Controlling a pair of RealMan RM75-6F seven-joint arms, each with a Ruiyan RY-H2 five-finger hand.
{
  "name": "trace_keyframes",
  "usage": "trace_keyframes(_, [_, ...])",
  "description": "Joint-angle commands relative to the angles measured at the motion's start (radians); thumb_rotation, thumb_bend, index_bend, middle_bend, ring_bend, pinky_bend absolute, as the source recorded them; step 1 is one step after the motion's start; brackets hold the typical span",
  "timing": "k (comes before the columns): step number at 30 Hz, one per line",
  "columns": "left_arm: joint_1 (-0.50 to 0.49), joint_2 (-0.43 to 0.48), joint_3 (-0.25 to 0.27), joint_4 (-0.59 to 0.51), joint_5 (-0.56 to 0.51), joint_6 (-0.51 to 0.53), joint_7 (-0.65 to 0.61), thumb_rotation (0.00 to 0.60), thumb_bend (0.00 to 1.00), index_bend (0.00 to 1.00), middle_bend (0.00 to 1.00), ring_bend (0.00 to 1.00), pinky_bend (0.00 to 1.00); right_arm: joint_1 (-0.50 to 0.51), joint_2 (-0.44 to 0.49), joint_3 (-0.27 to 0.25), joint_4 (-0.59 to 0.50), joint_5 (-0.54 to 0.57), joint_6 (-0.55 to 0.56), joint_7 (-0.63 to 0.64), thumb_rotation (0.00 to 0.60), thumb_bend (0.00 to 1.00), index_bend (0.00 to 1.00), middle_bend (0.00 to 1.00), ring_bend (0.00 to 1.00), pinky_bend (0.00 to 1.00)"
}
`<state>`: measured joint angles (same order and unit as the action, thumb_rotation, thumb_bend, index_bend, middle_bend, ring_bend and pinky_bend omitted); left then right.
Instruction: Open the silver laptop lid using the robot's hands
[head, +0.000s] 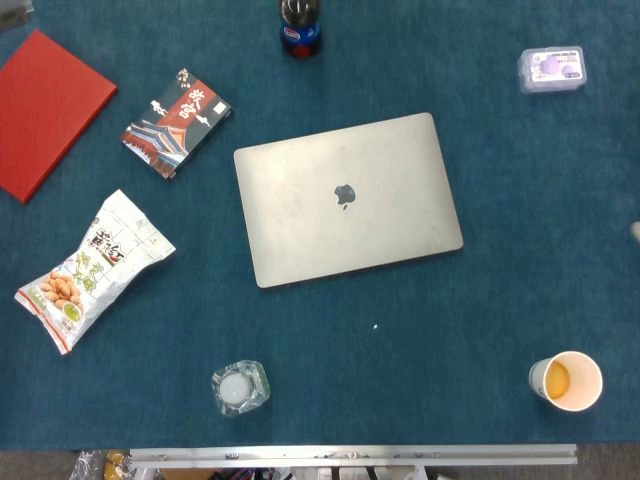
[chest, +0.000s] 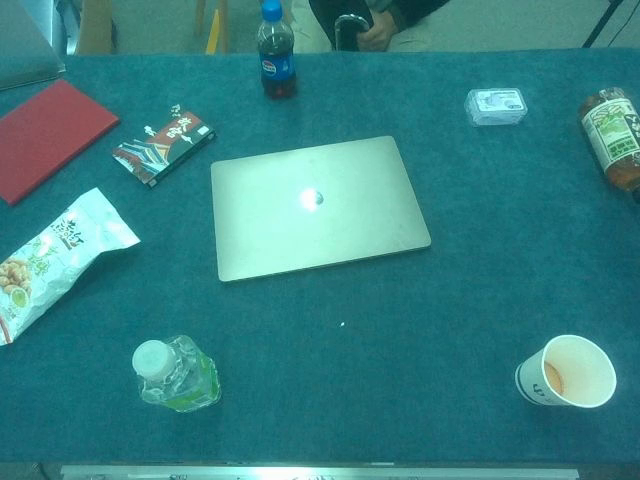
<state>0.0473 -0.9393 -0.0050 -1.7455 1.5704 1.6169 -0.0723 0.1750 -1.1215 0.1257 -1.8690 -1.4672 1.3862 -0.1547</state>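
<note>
The silver laptop (head: 347, 198) lies shut and flat in the middle of the blue table, turned slightly, with its logo facing up. The chest view shows the same closed laptop (chest: 318, 205) with nothing touching it. My left hand shows in neither view. A tiny pale tip (head: 636, 231) pokes in at the right edge of the head view, level with the laptop's front corner. It looks like part of my right hand, but too little shows to tell how the fingers lie.
Around the laptop: a cola bottle (head: 299, 25) behind, a dark snack pack (head: 176, 122), a red book (head: 45, 110) and a nut bag (head: 92, 268) to the left. A water bottle (head: 240, 388) stands front left, a paper cup (head: 566, 380) front right. A purple box (head: 551, 68) and a lying tea bottle (chest: 612, 135) sit far right. A person (chest: 365, 20) sits beyond the table.
</note>
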Motion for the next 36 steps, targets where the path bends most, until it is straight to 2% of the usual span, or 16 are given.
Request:
trace_keyframes(1, [-0.001, -0.004, 0.0, 0.003, 0.0, -0.001, 0.0, 0.6, 0.42, 0.22, 0.17, 0.09, 0.07, 0.037, -0.018, -0.008, -0.023, -0.023, -0.045, -0.042, 0.6, 0.06, 0.12, 0.22, 0.08, 0.19])
trace_keyframes(10, [0.008, -0.005, 0.004, 0.024, 0.0, 0.009, -0.022, 0.6, 0.42, 0.22, 0.17, 0.09, 0.07, 0.152, -0.121, 0.029, -0.063, 0.06, -0.169, -0.208, 0.6, 0.02, 0.12, 0.22, 0.08, 0.19])
trace_keyframes(21, [0.005, -0.004, 0.0, 0.069, -0.008, 0.004, -0.079, 0.6, 0.42, 0.22, 0.17, 0.09, 0.07, 0.283, -0.303, 0.053, -0.025, 0.218, -0.282, -0.367, 0.6, 0.0, 0.12, 0.22, 0.06, 0.19])
trace_keyframes(36, [-0.01, -0.015, -0.001, 0.096, -0.003, -0.013, -0.104, 0.6, 0.42, 0.22, 0.17, 0.09, 0.07, 0.413, -0.493, 0.014, 0.069, 0.331, -0.345, -0.54, 0.6, 0.0, 0.12, 0.22, 0.06, 0.16])
